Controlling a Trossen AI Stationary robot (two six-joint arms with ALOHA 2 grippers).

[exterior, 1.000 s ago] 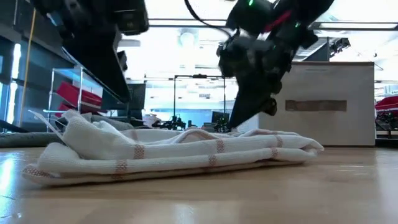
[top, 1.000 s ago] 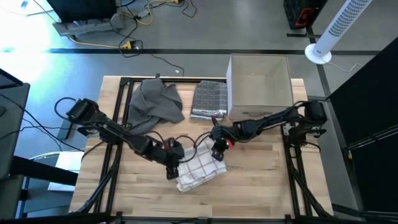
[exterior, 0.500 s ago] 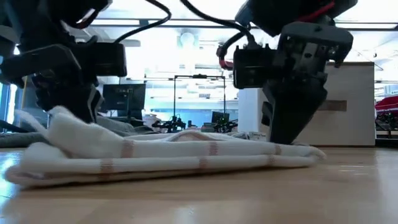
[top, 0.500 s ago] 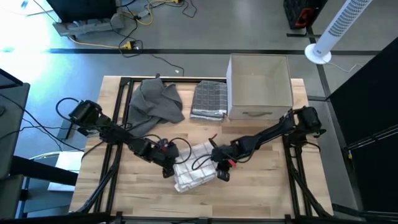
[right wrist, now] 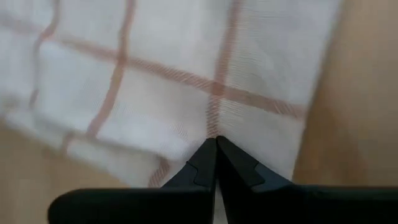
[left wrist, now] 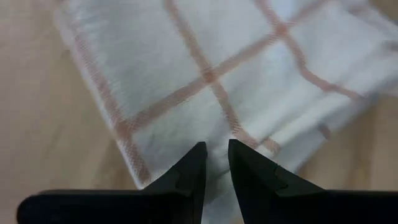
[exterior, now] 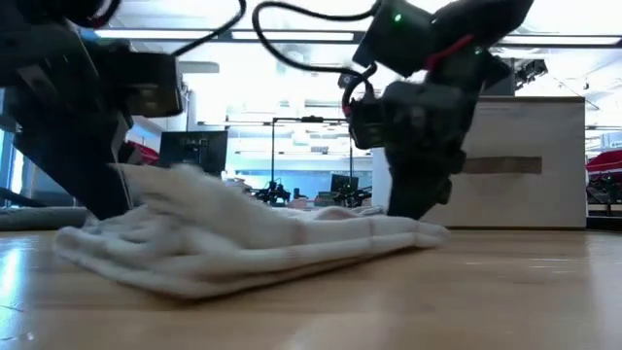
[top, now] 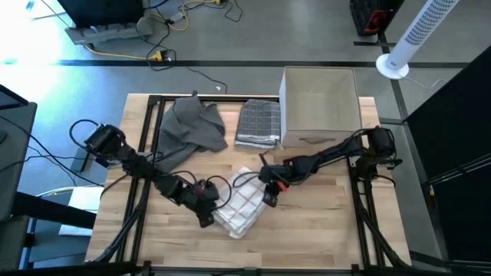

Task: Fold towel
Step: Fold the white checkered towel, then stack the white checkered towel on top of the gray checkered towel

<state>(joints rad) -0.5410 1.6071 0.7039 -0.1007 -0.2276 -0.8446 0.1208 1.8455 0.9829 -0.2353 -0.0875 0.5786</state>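
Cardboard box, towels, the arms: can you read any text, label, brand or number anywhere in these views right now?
None can be read.
Cardboard box: a plain strip on its side, no print visible.
White checked towel: only a reddish grid pattern, no tag or lettering.
Folded grey checked towel and crumpled grey cloth: no markings.
Left gripper and right gripper: no visible lettering.
Room behind the table in the low view: too blurred to read.

This looks like a robot lab or workshop. A light wooden tabletop in a black metal frame stands on a grey concrete floor. Loose yellow and black cables lie there, near a tall white tower fan. Far behind are computer screens and bright ceiling lights.
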